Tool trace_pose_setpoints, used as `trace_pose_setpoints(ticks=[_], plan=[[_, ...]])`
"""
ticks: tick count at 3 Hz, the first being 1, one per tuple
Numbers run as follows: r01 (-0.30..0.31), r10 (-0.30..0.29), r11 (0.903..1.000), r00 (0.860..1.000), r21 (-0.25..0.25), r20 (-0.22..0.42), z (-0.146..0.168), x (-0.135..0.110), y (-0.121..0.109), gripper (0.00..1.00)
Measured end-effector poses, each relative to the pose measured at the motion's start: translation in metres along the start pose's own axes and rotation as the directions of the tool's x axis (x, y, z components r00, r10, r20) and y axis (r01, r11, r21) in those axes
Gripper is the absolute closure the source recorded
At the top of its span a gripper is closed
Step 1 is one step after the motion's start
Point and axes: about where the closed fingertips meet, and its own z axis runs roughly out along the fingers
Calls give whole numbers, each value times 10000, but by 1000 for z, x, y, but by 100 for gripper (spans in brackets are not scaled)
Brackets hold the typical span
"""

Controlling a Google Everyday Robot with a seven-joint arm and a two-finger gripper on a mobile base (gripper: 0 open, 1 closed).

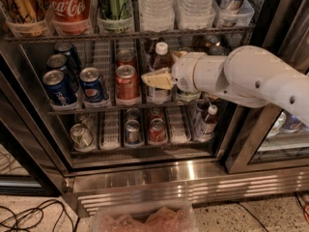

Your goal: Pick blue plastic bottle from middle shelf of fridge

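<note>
The fridge [145, 178] stands open in front of me. On its middle shelf [104, 57], a wire rack with white slotted lanes, stands the blue plastic bottle [155, 62], upright with a white cap, between the red cans and my arm. My gripper [167, 67] reaches in from the right on a white arm. It is open, with one yellowish finger [155, 79] in front of the bottle's lower body and the other finger [179, 54] behind it to the right. The bottle's label is mostly hidden by the front finger.
Blue Pepsi cans [94, 83] and red cans [126, 83] stand left of the bottle. Large cans and bottles in clear bins [67, 6] fill the rack above. Cans [133, 129] and another small bottle [207, 122] are on the lower shelf. A door frame [251, 129] is on the right; a plastic tub [145, 219] and cables [29, 214] lie on the floor.
</note>
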Motion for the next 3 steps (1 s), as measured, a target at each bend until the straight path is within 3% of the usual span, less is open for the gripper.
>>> trace_pose_setpoints(ticks=[2, 3], plan=[[71, -56, 9980, 9997, 625, -230, 1, 3, -6, 83], [201, -190, 9969, 9997, 760, -145, -5, -14, -6, 100]])
